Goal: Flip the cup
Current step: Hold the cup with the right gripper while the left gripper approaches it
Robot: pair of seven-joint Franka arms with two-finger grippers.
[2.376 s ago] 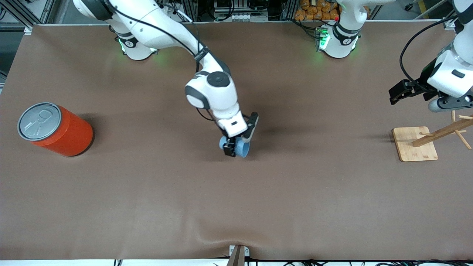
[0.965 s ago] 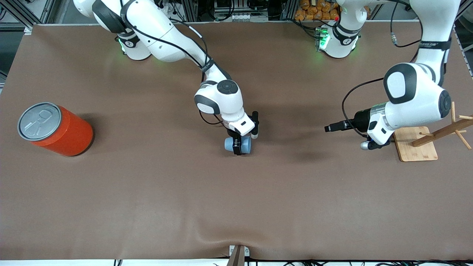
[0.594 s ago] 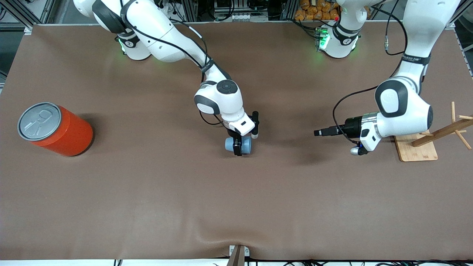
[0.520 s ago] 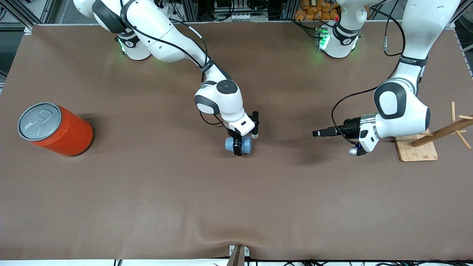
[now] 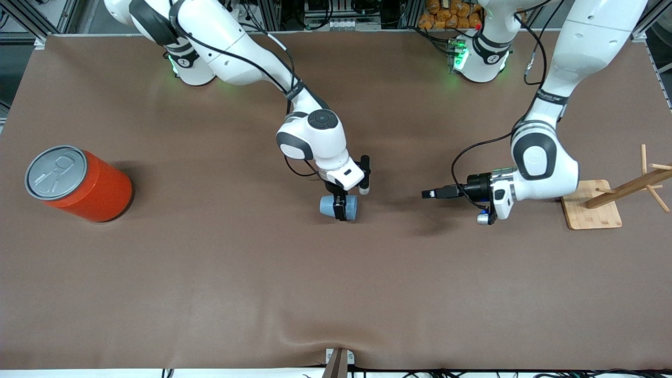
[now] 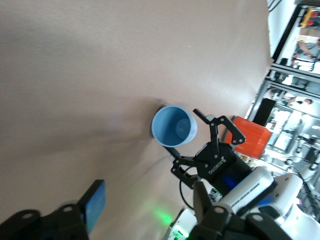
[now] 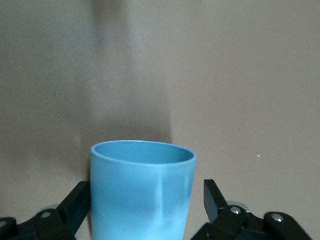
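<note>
Cup (image 5: 337, 206) is lying on its side on the bench (image 5: 210, 273), roughly mid-bench, open mouth facing the left arm's end; the left wrist view looks straight into the darker blue inside (image 6: 172, 126). Right gripper (image 5: 353, 192) is down at the cup with its fingers spread wide, one on each side of the cup body; in the right wrist view the cup (image 7: 142, 189) fills the space between both fingers (image 7: 216, 199), with a sliver of daylight on the right side only, so it brackets the cup but isn't clamped on it. Left gripper (image 5: 431, 193) is over bare bench toward the left arm's end, well apart from the cup, pointed at its mouth; fingers are apart with nothing between them, one blue pad (image 6: 94, 205) visible in its own wrist view. Orange can (image 5: 79, 184) with grey pull-tab lid stands upright at the right arm's end. Wooden peg stand (image 5: 590, 205) sits on its board at the left arm's end, beside the left arm's wrist.
</note>
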